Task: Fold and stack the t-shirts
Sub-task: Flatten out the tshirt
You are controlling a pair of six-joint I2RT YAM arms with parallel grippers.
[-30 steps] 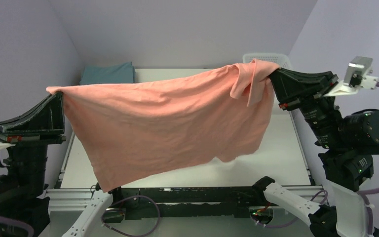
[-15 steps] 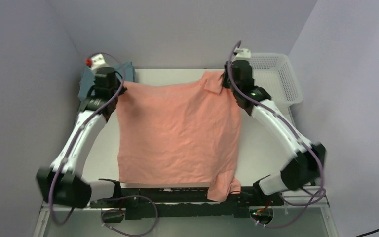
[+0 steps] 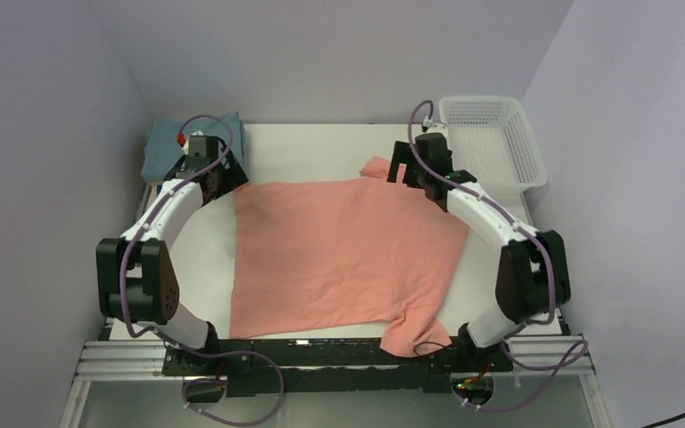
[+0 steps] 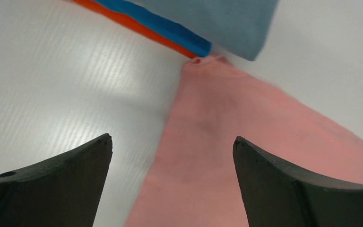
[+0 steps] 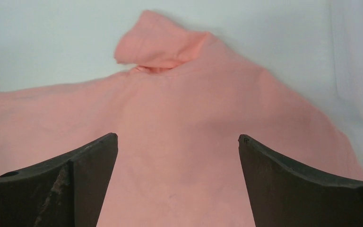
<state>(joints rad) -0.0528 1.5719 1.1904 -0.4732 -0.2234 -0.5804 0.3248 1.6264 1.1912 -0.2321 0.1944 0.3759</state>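
Note:
A salmon-pink t-shirt (image 3: 339, 254) lies spread flat on the white table, one sleeve (image 3: 410, 337) drooping over the near edge and the other folded up at the far edge (image 5: 160, 42). My left gripper (image 3: 223, 175) hovers open over the shirt's far left corner (image 4: 246, 142), jaws wide with nothing between them (image 4: 172, 139). My right gripper (image 3: 398, 166) stands open above the far right part of the shirt (image 5: 177, 137), also holding nothing. A stack of folded t-shirts (image 3: 194, 135) sits at the back left: teal on top (image 4: 227, 23), then blue (image 4: 170, 30) and orange-red (image 4: 137, 28) edges.
A white plastic mesh basket (image 3: 491, 143) stands at the back right corner, just beyond the right arm. Bare white table (image 3: 196, 259) shows left of the shirt. Purple walls close in on both sides and behind.
Both grippers held the pink shirt up by its corners, lowered it onto the table, then opened and let go. The shirt now lies flat.

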